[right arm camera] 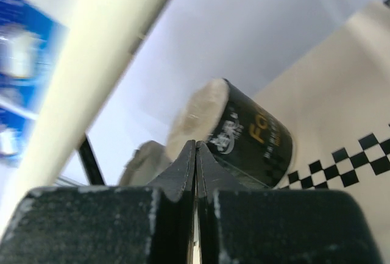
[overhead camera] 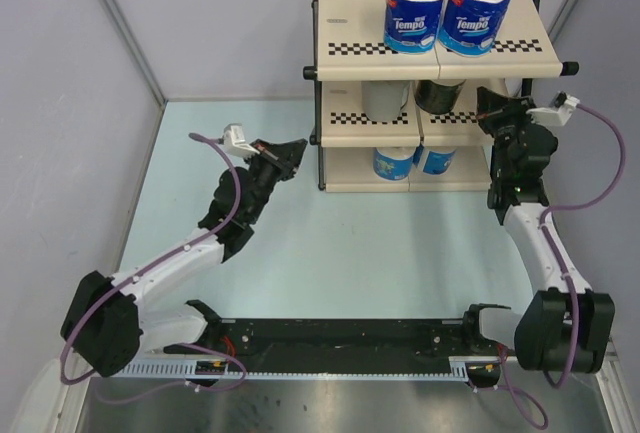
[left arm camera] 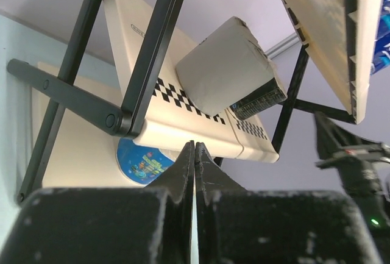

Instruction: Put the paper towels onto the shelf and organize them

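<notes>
Pale blue desk (overhead camera: 330,253), lilac walls (overhead camera: 220,13). The shelf (overhead camera: 345,48) stands upper right, all six paper towels (overhead camera: 415,11) on its tiers. Left pincer (overhead camera: 298,147) and right pincer (overhead camera: 488,103) are clenched, empty, flanking its middle tier.

Partly hidden, partly blurred
Bottom rolls (overhead camera: 395,162) half hidden under the shelf (overhead camera: 345,131); blue wrapper (right arm camera: 21,63) blurred, cut off at the edge.

Robotics lab cell: bare grey partition walls (overhead camera: 240,23), pale-blue table (overhead camera: 380,253), left arm (overhead camera: 180,258) & right arm (overhead camera: 545,248) bolted to black rail (overhead camera: 340,333).
</notes>
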Controlling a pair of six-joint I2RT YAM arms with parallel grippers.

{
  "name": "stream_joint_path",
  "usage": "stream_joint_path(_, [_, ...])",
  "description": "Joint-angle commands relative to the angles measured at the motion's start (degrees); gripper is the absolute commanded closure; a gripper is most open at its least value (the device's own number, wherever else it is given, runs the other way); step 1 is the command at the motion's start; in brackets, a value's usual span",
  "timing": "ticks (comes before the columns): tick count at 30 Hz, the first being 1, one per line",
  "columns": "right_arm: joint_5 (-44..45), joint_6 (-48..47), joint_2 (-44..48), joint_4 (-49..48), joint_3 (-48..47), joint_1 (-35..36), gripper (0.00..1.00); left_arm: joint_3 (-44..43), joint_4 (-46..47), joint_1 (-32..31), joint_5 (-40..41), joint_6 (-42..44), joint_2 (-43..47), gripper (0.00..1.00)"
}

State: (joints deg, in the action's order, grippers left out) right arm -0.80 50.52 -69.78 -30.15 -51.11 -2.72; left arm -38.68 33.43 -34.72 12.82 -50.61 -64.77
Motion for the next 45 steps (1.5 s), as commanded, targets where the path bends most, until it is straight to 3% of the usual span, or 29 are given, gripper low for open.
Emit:
stream_joint_path(1, [1.8, -2.1, 6.0, 3.9, 0.9, -0.4, 1.00, -4.2, 7.3, 0.0, -2.4, -1.5, -5.0, 1.00])
stream_joint_path(8, [1.6, -3.6, 14.8, 9.5, 3.5, -1.8, 1.00, -10.1, 16.9, -2.3, -2.5, -4.7, -14.9, 1.00])
stream_joint_path(18, [-3.7, -3.9, 22.8, 16.3, 4.4, -9.1, 1.00, -20.4, 22.1, -3.4, 0.4, -10.3, -28.3, 1.00])
stream_joint_path(36, [-3.6, -4.2, 24.0, 18.1, 4.4, -9.0, 1.00, -29.5, 26.0, -0.6, 0.9, -20.3, -40.5, 1.00])
stream_joint_path(45, [-3.5, -4.1, 23.9, 18.1, 4.4, -8.9, 1.00, -35.2, 25.5, -0.3, 2.2, -20.7, -43.9, 1.00])
